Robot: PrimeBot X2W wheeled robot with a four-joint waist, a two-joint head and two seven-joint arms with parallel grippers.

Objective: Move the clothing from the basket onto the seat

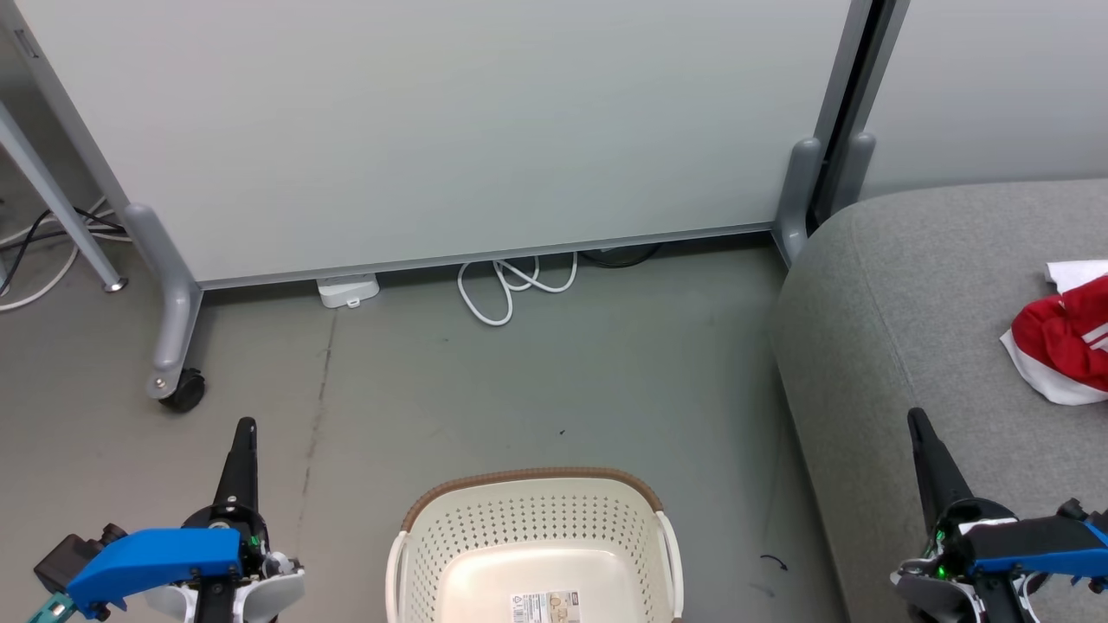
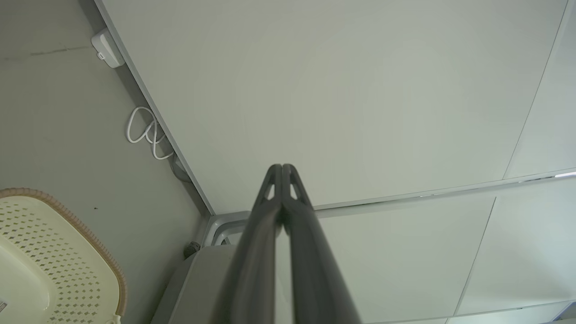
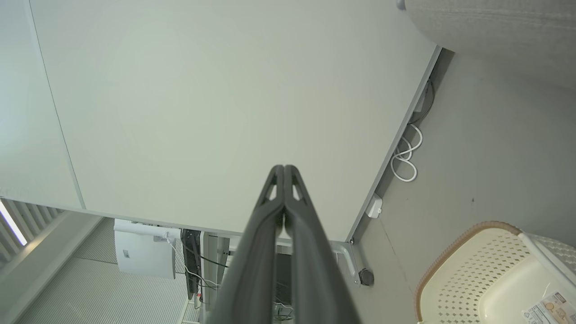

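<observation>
The left claw (image 1: 246, 428), at 8 o'clock in the head view, has its fingers pressed together, pinching nothing; the right claw (image 1: 916, 421), at 4 o'clock, is the same. The basket (image 1: 532, 478) stands on the floor (image 1: 519, 389) at 6 o'clock. The red-and-white clothing (image 1: 1060, 333) lies on the grey sofa (image 1: 909, 285) at 3 o'clock.

The head camera looks down from above at the floor (image 1: 554, 381), the basket (image 1: 537, 519) close below, the sofa (image 1: 900, 285) at right. Each wrist camera, rolled sideways, faces the white panel (image 1: 433, 130) from well back. All three views share panel, basket and looped cable (image 1: 506, 281).
</observation>
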